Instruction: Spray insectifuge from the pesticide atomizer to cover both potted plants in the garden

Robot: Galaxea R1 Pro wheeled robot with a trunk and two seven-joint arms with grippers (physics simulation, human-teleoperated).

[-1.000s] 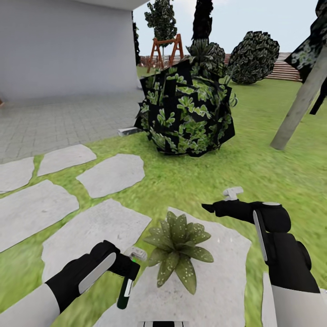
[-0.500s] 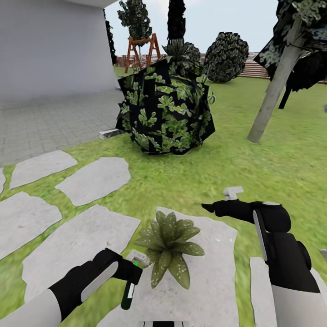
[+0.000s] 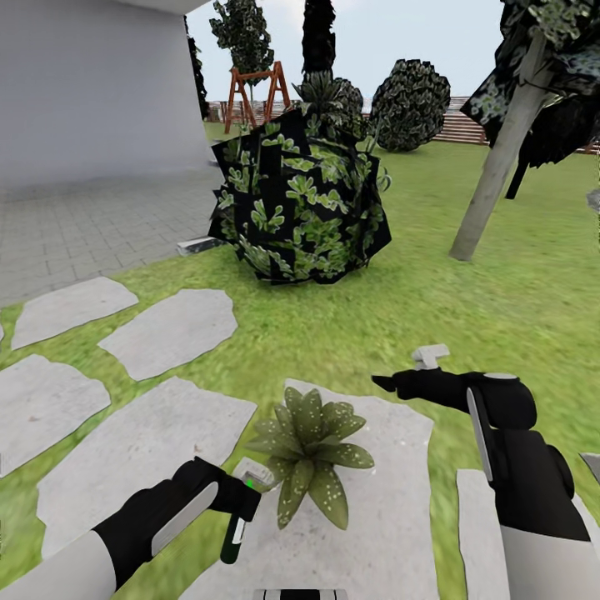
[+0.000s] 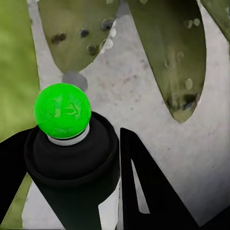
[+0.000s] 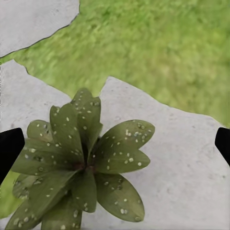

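The pesticide atomizer [image 3: 232,539] is a slim dark-green bottle, and my left gripper [image 3: 239,503] is shut on it low over a stepping stone. In the left wrist view its tip [image 4: 62,110] glows green above the dark body, close to speckled leaves [image 4: 167,48]. One potted plant [image 3: 309,455], a low rosette of pale-speckled leaves, sits on the stone just right of the bottle. My right gripper [image 3: 387,383] hovers open above and to the right of the plant. The right wrist view looks down on the rosette [image 5: 84,165], with a black fingertip [image 5: 9,146] at each side edge.
A big dark-leaved bush [image 3: 300,200] stands ahead on the lawn, and a leaning tree trunk [image 3: 492,183] stands to the right. Grey stepping stones [image 3: 171,329] spread to the left. A small white T-shaped piece [image 3: 429,357] is on my right gripper. The paved area [image 3: 83,225] and house wall are at left.
The whole view has swung to the right, so the bush, stones and plant sit further left in the picture. Both arms keep their poses, and the bottle stays in the left gripper.
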